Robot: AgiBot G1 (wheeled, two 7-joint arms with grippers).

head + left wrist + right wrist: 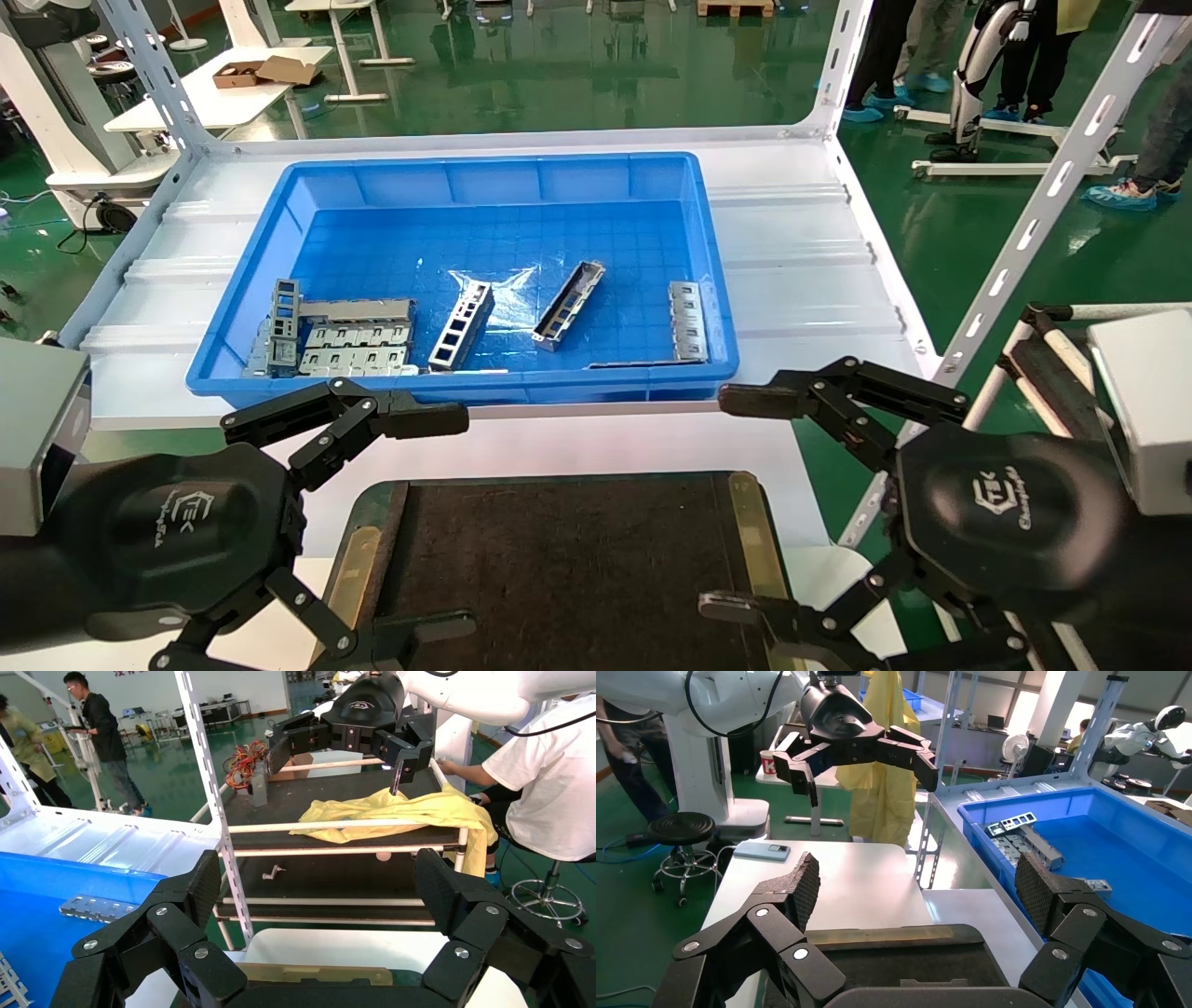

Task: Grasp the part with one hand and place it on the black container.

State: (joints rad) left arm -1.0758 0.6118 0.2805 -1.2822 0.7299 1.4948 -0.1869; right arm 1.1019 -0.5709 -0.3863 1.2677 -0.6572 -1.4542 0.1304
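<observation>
Your left gripper [442, 517] hangs over the left edge of the black container [559, 568], fingers spread wide and holding nothing. Your right gripper [736, 503] hangs over the container's right edge in the same released state, fingers [1039, 888] well apart with nothing between them.

The black container sits at the near end of the white table [577, 447], between the two grippers. A brass-coloured strip [750, 540] runs along each of its sides. Its dark surface carries no part.

Locate the part [568, 305] on the floor of the blue bin [466, 391], right of centre and lying at a diagonal. It is well apart from both grippers.

Note the other contents of the bin. A ladder-like strip [461, 326] with large square windows lies just left of the part, not touching it. A pile of slotted grey plates [349, 340] fills the near-left corner. One more slotted plate [687, 320] lies against the right wall.
</observation>
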